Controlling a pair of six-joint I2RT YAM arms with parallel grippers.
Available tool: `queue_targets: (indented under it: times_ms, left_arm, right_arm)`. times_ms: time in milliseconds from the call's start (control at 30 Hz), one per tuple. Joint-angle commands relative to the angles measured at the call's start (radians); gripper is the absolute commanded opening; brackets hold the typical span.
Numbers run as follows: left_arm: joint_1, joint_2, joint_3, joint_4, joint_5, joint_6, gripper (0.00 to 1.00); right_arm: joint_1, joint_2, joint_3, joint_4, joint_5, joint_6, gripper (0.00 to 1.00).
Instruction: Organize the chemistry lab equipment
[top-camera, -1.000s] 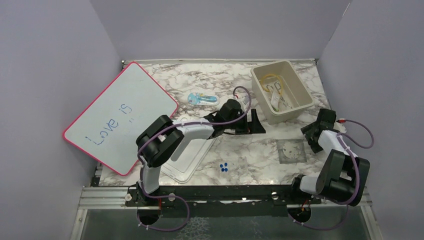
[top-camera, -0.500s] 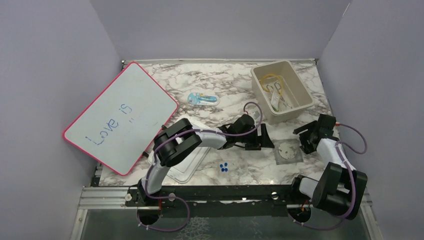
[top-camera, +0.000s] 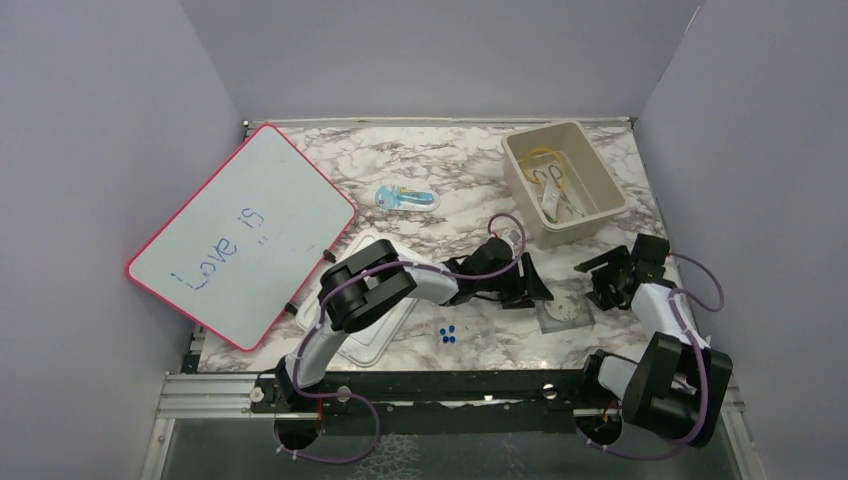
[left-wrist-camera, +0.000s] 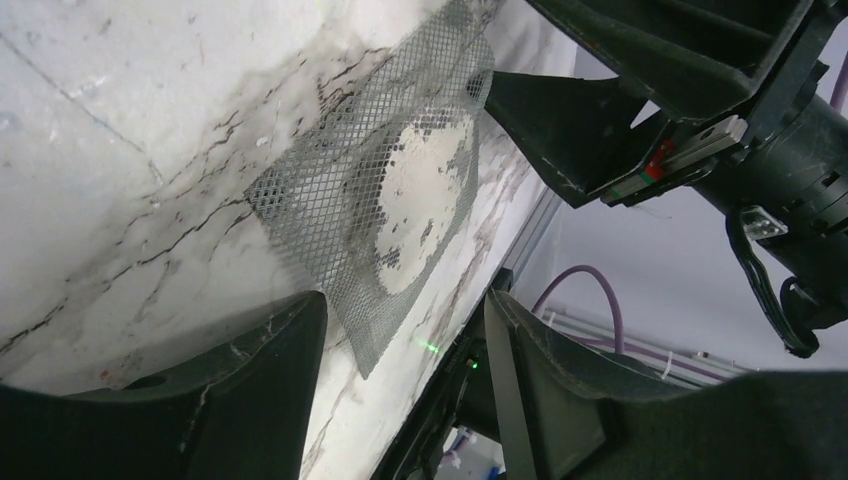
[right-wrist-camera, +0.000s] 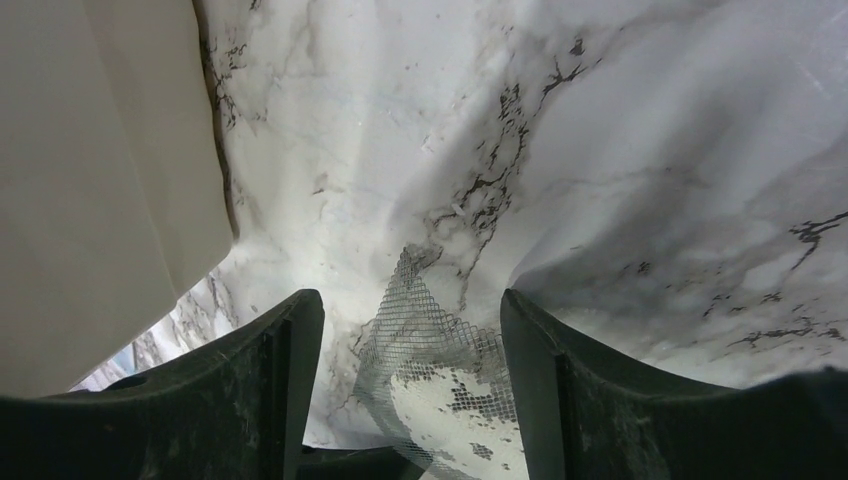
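The wire mesh square (top-camera: 560, 312) lies on the marble surface (top-camera: 420, 165) at near right, between the two arms. The left tool (top-camera: 528, 288) has one corner of it between its fingers, which stand apart. The right tool (top-camera: 603, 283) faces the mesh from the right, its fingers apart too.

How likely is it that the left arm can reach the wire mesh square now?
Likely yes: the left gripper is open with a corner of the wire mesh square between its fingers, nothing covering it. The right gripper crowds its other side.
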Motion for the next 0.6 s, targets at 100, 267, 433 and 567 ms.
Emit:
queue_targets:
  times_ms: [100, 267, 433, 567]
  left_arm:
    - [-0.014, 0.025, -0.018, 0.107, -0.006, -0.082, 0.57]
    - [-0.019, 0.039, -0.004, 0.195, -0.016, -0.006, 0.50]
    - [-0.020, 0.022, -0.045, 0.298, 0.002, -0.012, 0.29]
    - [-0.025, -0.031, -0.093, 0.305, -0.003, 0.030, 0.10]
  right_arm:
    - [-0.001, 0.001, -0.053, -0.062, -0.062, 0.007, 0.68]
    - [-0.002, -0.017, -0.063, -0.052, -0.104, 0.021, 0.67]
    - [-0.002, -0.026, -0.052, -0.064, -0.118, 0.011, 0.66]
    - [-0.001, -0.061, -0.025, -0.085, -0.068, -0.008, 0.66]
